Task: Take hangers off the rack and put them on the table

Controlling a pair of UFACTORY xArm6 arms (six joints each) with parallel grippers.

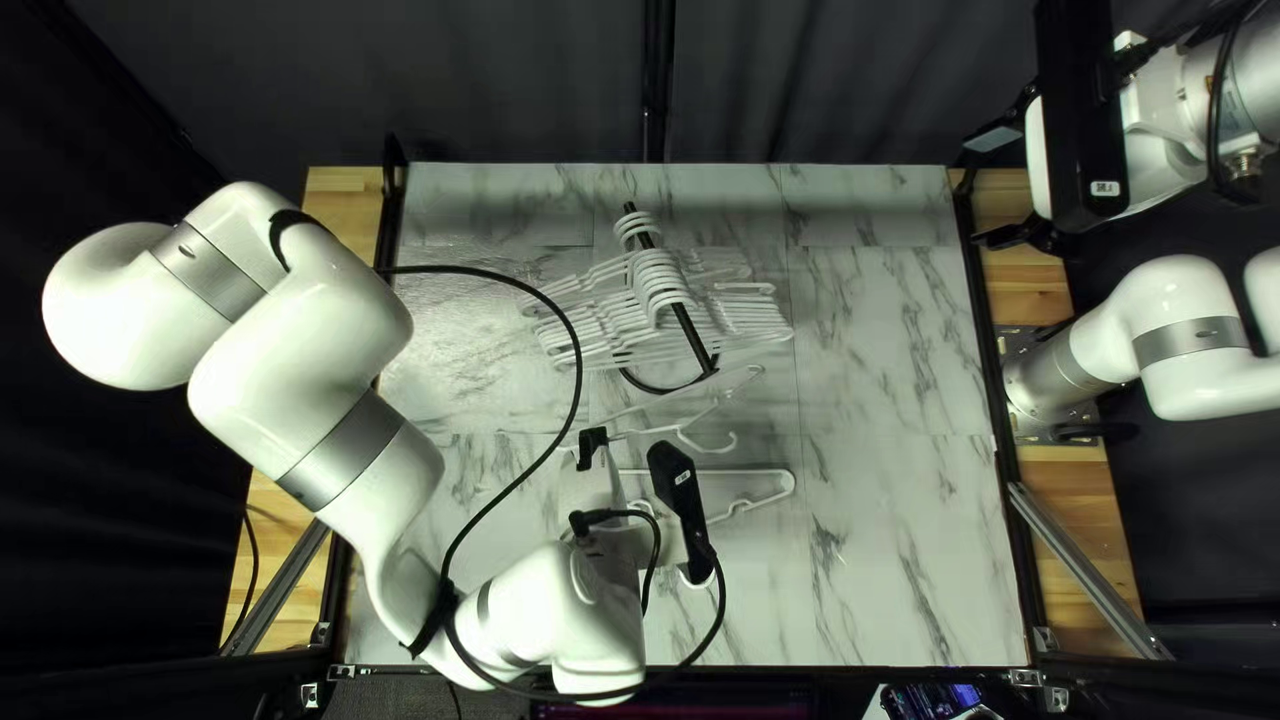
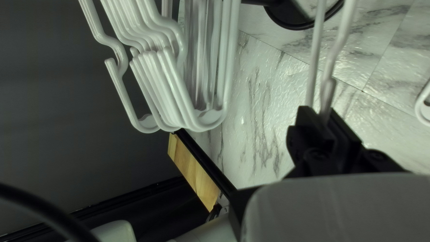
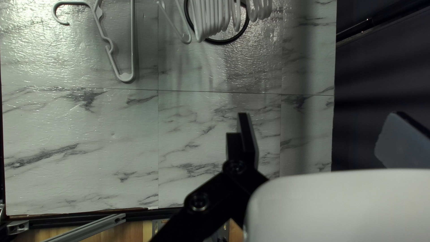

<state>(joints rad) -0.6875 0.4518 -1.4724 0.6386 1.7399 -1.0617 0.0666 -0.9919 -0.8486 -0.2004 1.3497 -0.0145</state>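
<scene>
One hanger [image 2: 315, 54] is hanging in the left gripper [image 1: 591, 447]: its two jaws are clamping it from both sides, one rod running in between them and the rest reaching out ahead. In the top left view this hanger is slanting from the jaws toward the foot of the rack [image 1: 691, 336], and its hook is showing between that foot and the second hanger [image 3: 133, 45].

That second one, the one loose hanger showing on the table [image 1: 880, 534], is lying flat just beside the left gripper, partly covered by it in the top left view. It is resting outside the jaws.

The one black rack is carrying many more hangers in two bunches: a small one [image 1: 634, 230] at the far end of its bar and a larger one [image 1: 658, 287] nearer the middle. They are overlapping too closely for a sure count. In the left wrist view their ends are hanging to one side of the jaws, well apart from them.

The right gripper [image 1: 984, 194] is waiting by the table's far right corner, its two jaws standing wide apart with nothing between them, well away from every hanger.

Two wooden strips [image 1: 1067, 494] are running along the table's sides, and a dark curtain [image 1: 534, 80] is hanging behind the far edge.
</scene>
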